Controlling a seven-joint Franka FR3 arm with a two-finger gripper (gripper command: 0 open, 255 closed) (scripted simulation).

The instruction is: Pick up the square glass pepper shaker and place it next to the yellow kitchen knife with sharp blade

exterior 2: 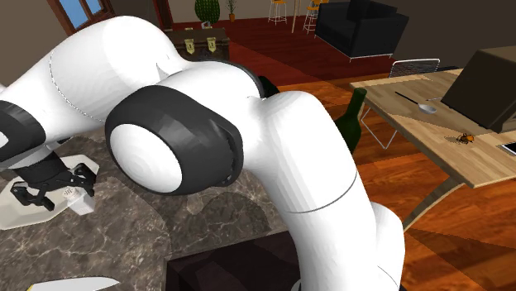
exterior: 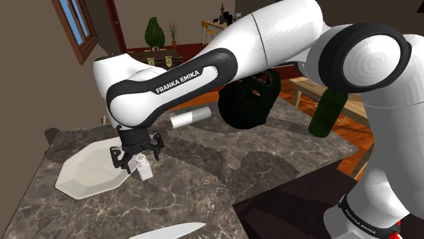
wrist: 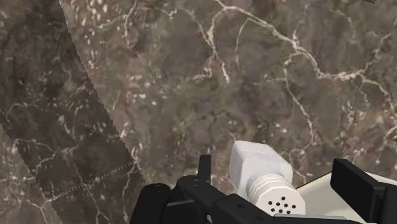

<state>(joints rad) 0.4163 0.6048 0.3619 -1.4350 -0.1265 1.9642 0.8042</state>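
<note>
The pepper shaker [exterior: 144,167] is a small white square body with a ribbed, holed cap. It stands on the dark marble counter beside the white plate's edge [exterior: 88,175]. My gripper [exterior: 138,153] hangs just over it, open, one finger on either side. In the wrist view the shaker [wrist: 262,179] sits between the fingers [wrist: 357,186], nearer the left one, and neither finger touches it. The knife's pale blade [exterior: 171,232] pokes in at the counter's near edge, well short of the shaker. In the second exterior view the gripper [exterior 2: 51,190] shows over the shaker [exterior 2: 76,198], behind the arm's bulk.
A white cylinder [exterior: 191,117] lies farther back on the counter, with a black rounded object [exterior: 248,102] to the right of it. A green bottle [exterior: 329,112] stands at the counter's far right. The counter drops off near the stand.
</note>
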